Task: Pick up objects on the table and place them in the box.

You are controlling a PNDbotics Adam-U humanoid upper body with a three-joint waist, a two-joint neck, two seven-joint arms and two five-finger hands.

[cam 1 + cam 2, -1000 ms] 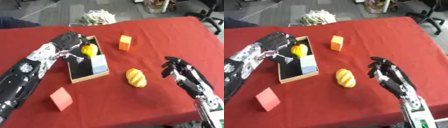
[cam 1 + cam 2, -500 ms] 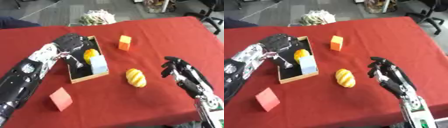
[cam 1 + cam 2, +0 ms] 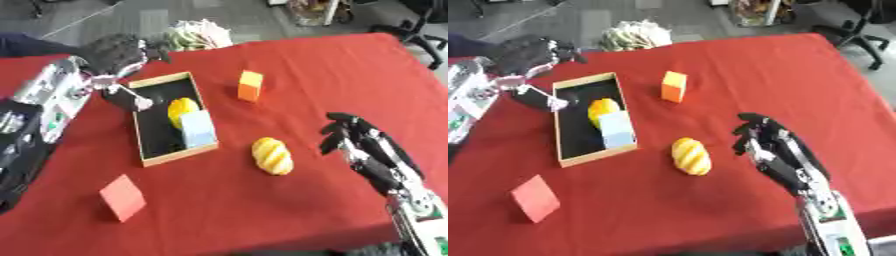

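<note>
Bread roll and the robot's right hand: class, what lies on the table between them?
Only bare red tablecloth lies between the bread roll and the right hand; both eye views show it.

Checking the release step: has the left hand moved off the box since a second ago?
Only upward. The left hand was over the box interior; now it sits higher, its fingertips still just inside the box's far-left corner, holding nothing.

**Red table, grey floor behind**

A red cloth covers the table (image 3: 332, 75). Beyond its far edge lies grey floor (image 3: 131, 20). At one to two o'clock stands a black office chair (image 3: 424, 30); at about one, a shelf unit (image 3: 754, 10) holding blurred items.
</note>
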